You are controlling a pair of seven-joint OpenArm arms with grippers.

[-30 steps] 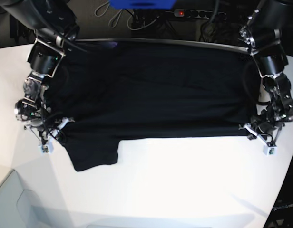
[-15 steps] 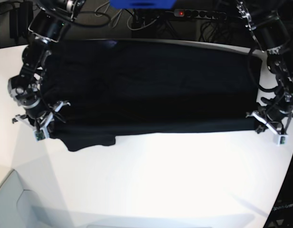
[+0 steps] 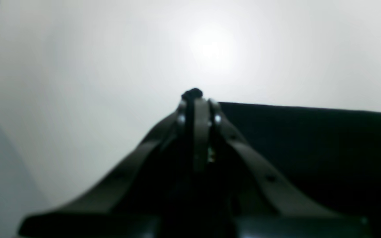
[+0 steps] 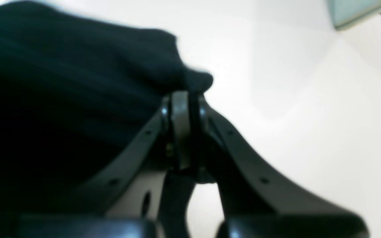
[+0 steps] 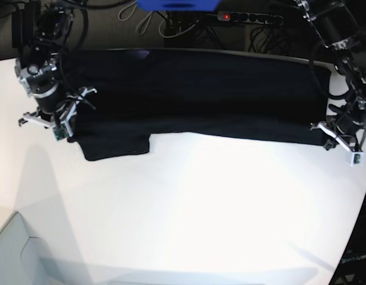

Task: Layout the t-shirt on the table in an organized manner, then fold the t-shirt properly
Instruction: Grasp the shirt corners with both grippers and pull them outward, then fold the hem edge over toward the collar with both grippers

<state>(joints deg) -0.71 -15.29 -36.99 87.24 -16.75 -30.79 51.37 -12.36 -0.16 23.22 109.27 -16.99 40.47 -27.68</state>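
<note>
Both grippers have carried the plain black cloth t-shirt (image 5: 195, 98) farther up the smooth white table (image 5: 189, 214) than half a second ago, and its near hem now lies higher.

From the base view, the shirt stretches flat between the left gripper (image 5: 330, 138) and the right gripper (image 5: 71, 122), one sleeve hanging below the right one.

At the left wrist, the jaws are pressed together on a pinch of black fabric poking past their tips; the rest spreads to one side.

At the right wrist, the jaws are likewise clamped on a bunched fold, with cloth on one side and bare table on the other.
</note>
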